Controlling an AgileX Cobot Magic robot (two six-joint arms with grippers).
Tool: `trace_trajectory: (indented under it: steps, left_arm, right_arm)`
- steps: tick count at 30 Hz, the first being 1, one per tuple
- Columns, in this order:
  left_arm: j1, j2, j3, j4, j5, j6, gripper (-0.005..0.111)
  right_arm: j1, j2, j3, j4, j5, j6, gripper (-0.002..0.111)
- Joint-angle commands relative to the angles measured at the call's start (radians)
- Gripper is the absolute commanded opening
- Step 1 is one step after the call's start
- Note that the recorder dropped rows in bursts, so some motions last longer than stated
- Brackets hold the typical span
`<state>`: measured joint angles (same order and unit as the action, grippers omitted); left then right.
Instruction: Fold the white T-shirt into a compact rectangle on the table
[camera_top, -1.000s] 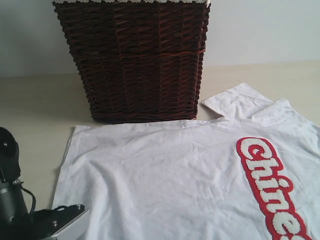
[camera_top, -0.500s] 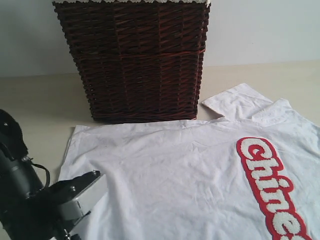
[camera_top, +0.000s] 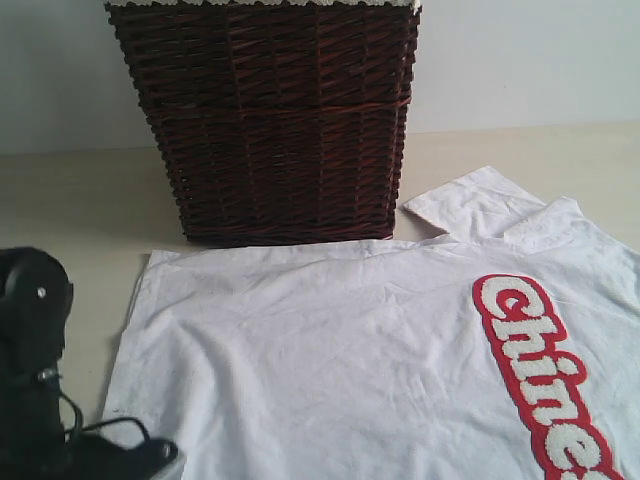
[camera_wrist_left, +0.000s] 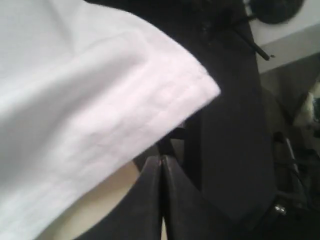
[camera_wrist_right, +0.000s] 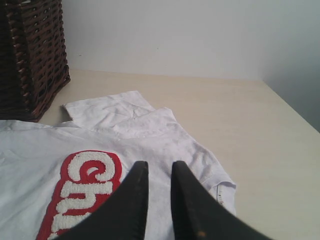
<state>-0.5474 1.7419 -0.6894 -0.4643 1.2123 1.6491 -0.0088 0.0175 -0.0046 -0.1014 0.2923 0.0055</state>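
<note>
The white T-shirt (camera_top: 330, 350) lies spread flat on the table (camera_top: 70, 210), its red-outlined lettering (camera_top: 540, 370) at the right and one sleeve (camera_top: 470, 205) folded out behind. My left arm (camera_top: 35, 370) stands at the shirt's lower left corner. The left gripper (camera_wrist_left: 161, 158) is shut, its fingertips pressed together right at the shirt's hemmed corner (camera_wrist_left: 165, 95); no cloth shows between them. My right gripper (camera_wrist_right: 159, 164) hovers over the shirt (camera_wrist_right: 150, 130) beside the lettering (camera_wrist_right: 85, 185), fingers slightly apart and holding nothing. It is out of the exterior view. No orange neck tag is visible.
A dark wicker basket (camera_top: 270, 120) stands just behind the shirt's far edge, also visible in the right wrist view (camera_wrist_right: 30, 55). Bare table (camera_wrist_right: 260, 140) extends right of the shirt to an edge. Dark robot parts (camera_wrist_left: 230, 125) lie beyond the shirt corner.
The left arm rose over the shirt's lower left corner half a second ago, then swung back down to the bottom left. The shirt has not moved.
</note>
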Motion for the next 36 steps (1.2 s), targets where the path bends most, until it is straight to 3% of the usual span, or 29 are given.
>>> trace_trajectory:
  steps: [1, 9, 15, 19, 22, 26, 28, 30, 31, 32, 33, 36]
  left_arm:
    - [0.100, -0.054, -0.069, -0.181, 0.009, 0.012, 0.000]
    - [0.005, 0.035, 0.051, -0.168, 0.009, 0.042, 0.000]
    - [-0.005, 0.073, 0.156, -0.124, -0.020, 0.018, 0.000]
    - [0.036, 0.018, 0.072, -0.158, 0.009, -0.067, 0.000]
    - [0.113, -0.084, -0.040, -0.133, 0.009, -0.109, 0.000]
    - [0.170, -0.099, -0.077, -0.142, -0.286, -0.026, 0.001]
    - [0.170, -0.074, -0.064, -0.142, -0.393, 0.010, 0.010]
    - [0.170, -0.048, -0.048, -0.148, -0.422, 0.010, 0.026]
    - [0.170, -0.028, -0.034, -0.148, -0.452, 0.003, 0.051]
    - [0.170, -0.024, -0.029, -0.148, -0.483, -0.019, 0.066]
    - [0.170, -0.024, -0.014, -0.148, -0.550, -0.096, 0.089]
    - [0.170, -0.024, -0.014, -0.065, -0.594, -0.167, 0.095]
  right_arm:
    - [-0.002, -0.006, 0.005, -0.002, -0.009, -0.006, 0.017]
    - [-0.002, -0.006, 0.005, -0.002, -0.009, -0.006, 0.017]
    - [-0.002, -0.006, 0.005, -0.002, -0.009, -0.006, 0.017]
    - [-0.002, -0.006, 0.005, -0.002, -0.009, -0.006, 0.017]
    - [-0.002, -0.006, 0.005, -0.002, -0.009, -0.006, 0.017]
    - [-0.002, -0.006, 0.005, -0.002, -0.009, -0.006, 0.017]
    - [-0.002, -0.006, 0.005, -0.002, -0.009, -0.006, 0.017]
    - [-0.002, -0.006, 0.005, -0.002, -0.009, -0.006, 0.017]
    - [-0.002, -0.006, 0.005, -0.002, -0.009, -0.006, 0.017]
    - [-0.002, -0.006, 0.005, -0.002, -0.009, -0.006, 0.017]
    - [-0.002, -0.006, 0.005, -0.002, -0.009, -0.006, 0.017]
    - [-0.002, -0.006, 0.005, -0.002, -0.009, -0.006, 0.017]
